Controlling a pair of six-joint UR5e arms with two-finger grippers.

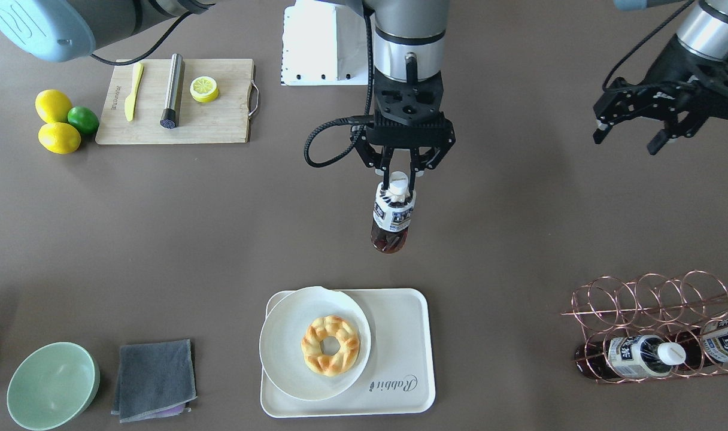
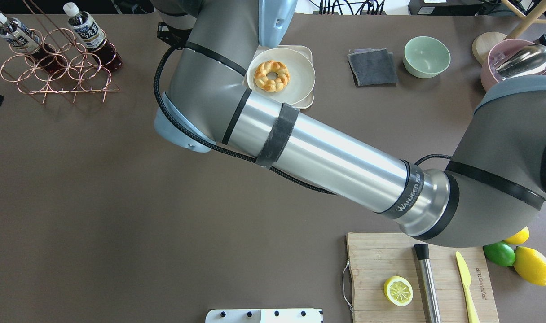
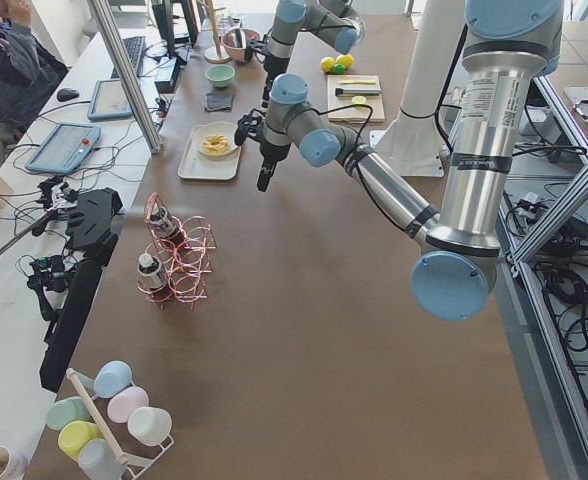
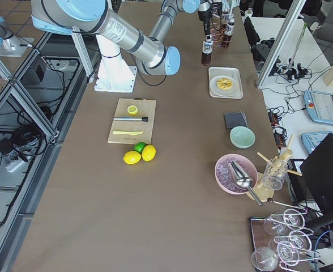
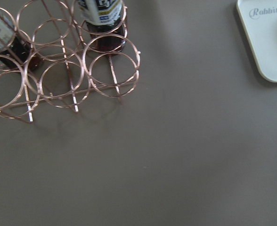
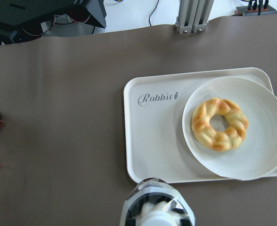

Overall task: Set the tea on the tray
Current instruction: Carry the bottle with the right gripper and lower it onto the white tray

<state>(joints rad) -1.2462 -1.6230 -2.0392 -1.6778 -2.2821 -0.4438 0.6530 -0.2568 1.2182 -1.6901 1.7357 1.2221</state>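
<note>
My right gripper (image 1: 398, 179) is shut on the neck of the tea (image 1: 393, 218), a small bottle of dark liquid with a white cap. It hangs upright above the bare table, on the robot's side of the tray (image 1: 400, 335). In the right wrist view the tea's cap (image 6: 156, 212) sits just short of the tray's near rim (image 6: 152, 141). A round white plate (image 1: 292, 365) with a doughnut (image 1: 331, 345) covers one half of the tray; the half with the "Rabbit" script is bare. My left gripper (image 1: 627, 139) is open and empty, raised near the wire rack's side of the table.
A copper wire rack (image 1: 645, 326) holds two more bottles. A wooden cutting board (image 1: 175, 102) carries a knife, a steel rod and a lemon half, with lemons and a lime (image 1: 82, 120) beside it. A green bowl (image 1: 52, 386) and a grey cloth (image 1: 154, 380) lie beside the tray.
</note>
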